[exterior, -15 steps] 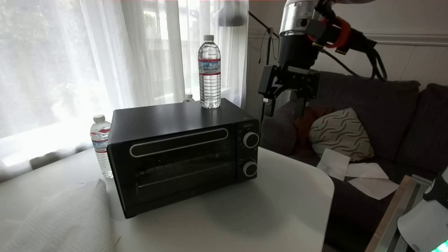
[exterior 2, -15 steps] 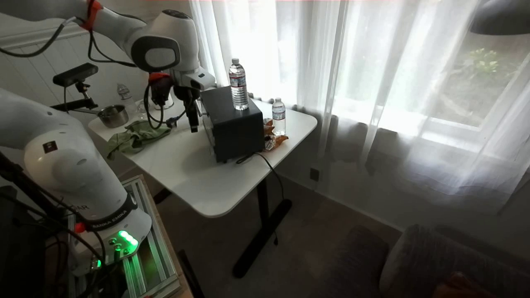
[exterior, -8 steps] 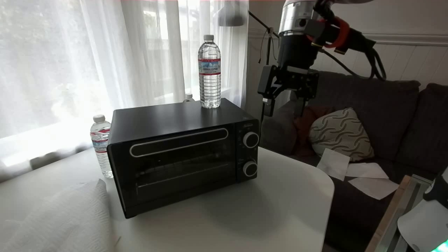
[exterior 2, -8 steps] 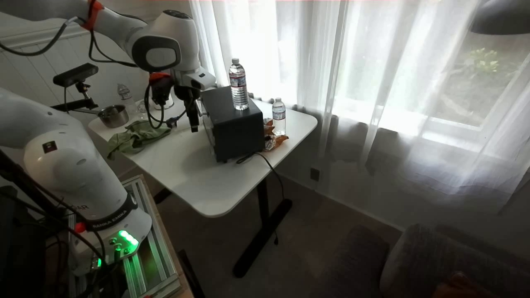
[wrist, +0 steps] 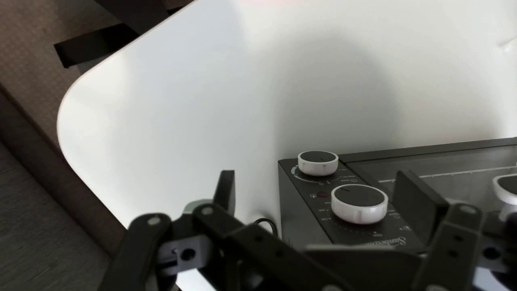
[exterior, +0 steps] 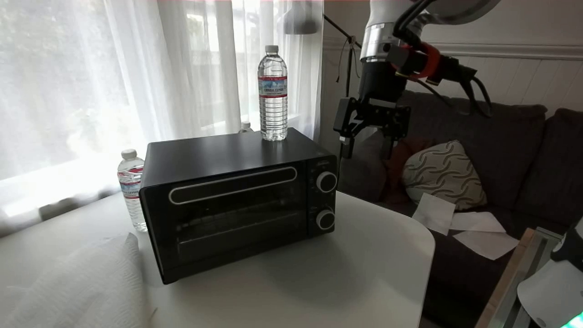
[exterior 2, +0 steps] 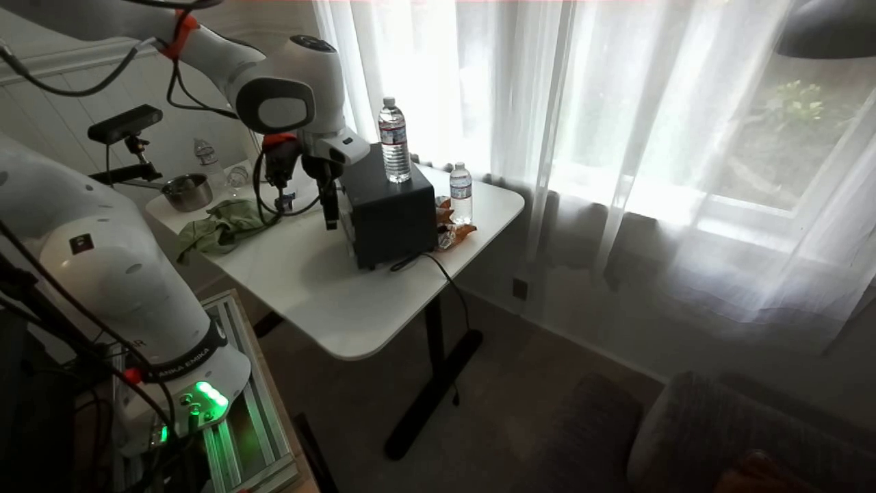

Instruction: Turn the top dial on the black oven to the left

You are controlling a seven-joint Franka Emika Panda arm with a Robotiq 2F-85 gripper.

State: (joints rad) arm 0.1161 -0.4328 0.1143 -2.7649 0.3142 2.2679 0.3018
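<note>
Between your fingers (wrist: 420,202) in the wrist view, nearer the one that shows against the door (wrist: 456,161), you have the top dial (wrist: 359,204) of the black oven (exterior: 239,207); the fingers are spread wide, holding nothing, and no contact shows. Below that dial, farther from the fingers, sits the lower dial (wrist: 318,163), so descend too far and you may nudge that one instead. With the top dial off-centre, closing from here would likely bring one finger onto it first and push the oven rather than pinch evenly. A shove like that matters: a water bottle (exterior: 273,109) stands upright on the oven, apart from your fingers, and could topple towards the surface (exterior: 378,259). Your fingers also hang downward in both exterior views while the dial faces outward, so a leftward twist about the wrong axis could slip off it
</note>
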